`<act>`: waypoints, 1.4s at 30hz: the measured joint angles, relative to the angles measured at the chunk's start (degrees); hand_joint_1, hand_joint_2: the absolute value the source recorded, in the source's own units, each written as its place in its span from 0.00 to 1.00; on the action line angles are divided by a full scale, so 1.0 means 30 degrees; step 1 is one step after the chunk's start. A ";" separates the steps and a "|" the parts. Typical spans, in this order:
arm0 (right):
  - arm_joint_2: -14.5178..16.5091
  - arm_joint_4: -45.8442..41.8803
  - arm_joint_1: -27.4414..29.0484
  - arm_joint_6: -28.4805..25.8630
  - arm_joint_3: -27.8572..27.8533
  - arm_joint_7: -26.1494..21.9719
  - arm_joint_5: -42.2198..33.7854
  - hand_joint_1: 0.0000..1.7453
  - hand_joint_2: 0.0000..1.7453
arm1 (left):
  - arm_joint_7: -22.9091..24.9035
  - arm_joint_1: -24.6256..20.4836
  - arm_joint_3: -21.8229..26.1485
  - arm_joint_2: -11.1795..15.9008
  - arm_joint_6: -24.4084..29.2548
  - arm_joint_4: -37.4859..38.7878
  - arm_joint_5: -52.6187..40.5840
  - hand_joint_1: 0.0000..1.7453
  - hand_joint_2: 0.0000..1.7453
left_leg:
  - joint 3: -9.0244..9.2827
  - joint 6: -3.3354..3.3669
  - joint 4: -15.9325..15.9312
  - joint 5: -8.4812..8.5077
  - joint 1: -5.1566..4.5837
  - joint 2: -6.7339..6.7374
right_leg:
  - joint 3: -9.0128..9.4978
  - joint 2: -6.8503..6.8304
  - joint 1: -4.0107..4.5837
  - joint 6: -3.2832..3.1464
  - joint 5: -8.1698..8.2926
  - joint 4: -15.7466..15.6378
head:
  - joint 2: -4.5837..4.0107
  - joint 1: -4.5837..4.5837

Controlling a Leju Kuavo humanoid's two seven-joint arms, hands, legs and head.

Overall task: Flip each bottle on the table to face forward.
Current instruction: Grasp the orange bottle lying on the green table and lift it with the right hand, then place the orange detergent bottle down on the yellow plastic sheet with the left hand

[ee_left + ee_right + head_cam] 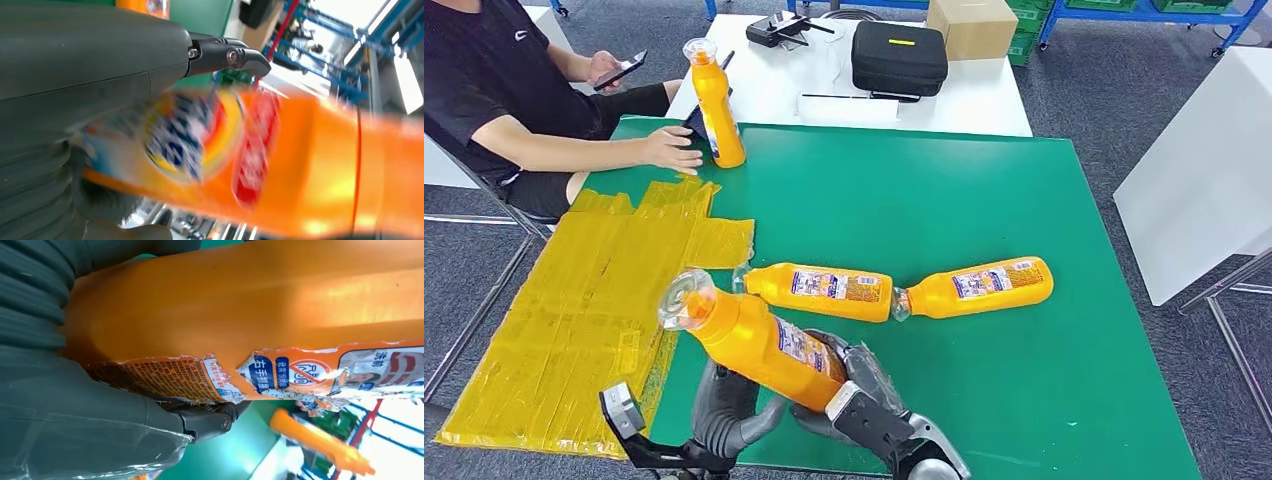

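Note:
An orange bottle point(759, 342) hangs tilted above the green table's point(1024, 400) near edge, its clear cap pointing up and to the left. My left hand point(724, 408) holds it from below at the middle, and my right hand point(864, 392) grips its base end. The left wrist view has the bottle point(300, 165) blurred, pressed against my left hand point(75, 75). Its torn label point(280, 372) lies against my right hand point(60, 405). Two more orange bottles point(824, 290) point(979, 287) lie on their sides mid-table, neck to base. Another point(714, 105) stands upright at the far left.
A seated person point(504, 90) rests a hand point(669, 150) beside the upright bottle and holds a phone point(619, 70). A yellow sheet point(594, 310) covers the table's left side. Behind is a white table point(984, 100) with a black case point(899, 55) and a cardboard box point(972, 25).

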 joint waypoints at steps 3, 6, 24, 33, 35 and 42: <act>-0.0002 0.0534 -0.0142 0.0000 0.0345 0.0053 0.0261 1.00 1.00 | -0.0446 -0.0272 -0.0839 0.0372 0.0327 0.0211 -0.0284 0.00 1.00 | -0.0001 0.0000 0.0000 0.0000 0.0000 -0.0001 | 0.0002 -0.0001 0.0001 0.0000 0.0000 0.0000 | 0.0000 -0.0002; -0.0007 0.0925 -0.0233 0.0000 0.0676 0.0095 0.0523 1.00 1.00 | -0.0635 -0.0455 -0.1271 0.0661 0.0540 0.0390 -0.0309 0.00 1.00 | -0.0005 0.0000 0.0000 0.0000 0.0001 0.0000 | -0.0001 0.0000 0.0002 0.0000 0.0000 0.0000 | 0.0000 0.0000; 0.0007 0.4224 -0.1776 0.0147 0.4317 0.0364 0.1368 1.00 1.00 | -0.1865 -0.0592 -0.2024 0.2546 0.1235 0.1630 -0.1085 1.00 1.00 | -0.0024 0.0000 -0.0001 0.0000 0.0005 0.0015 | -0.0045 0.0006 -0.0001 -0.0002 -0.0001 0.0002 | 0.0000 0.0004; -0.0170 0.4788 -0.2037 -0.0029 0.4876 0.0477 0.1318 1.00 1.00 | -0.1863 -0.0519 -0.2057 0.2701 0.1927 0.1816 -0.1646 1.00 1.00 | -0.0026 0.0000 0.0001 0.0000 0.0003 0.0017 | -0.0049 0.0008 -0.0008 -0.0002 0.0000 0.0002 | 0.0000 0.0000; -0.0173 0.4850 -0.2030 -0.0054 0.4932 0.0520 0.1311 1.00 1.00 | -0.1863 -0.0515 -0.2057 0.2701 0.2071 0.1825 -0.1804 1.00 1.00 | -0.0026 0.0000 0.0001 0.0000 0.0004 0.0017 | -0.0050 0.0007 -0.0007 -0.0002 0.0000 0.0002 | 0.0000 0.0004; -0.0211 0.4980 -0.2020 -0.0173 0.5147 0.0723 0.1304 1.00 1.00 | -0.1863 -0.0463 -0.2057 0.2701 0.2365 0.1828 -0.2025 1.00 1.00 | -0.0028 -0.0001 0.0000 0.0000 0.0005 0.0018 | -0.0053 0.0007 -0.0007 -0.0002 0.0000 0.0002 | 0.0000 0.0002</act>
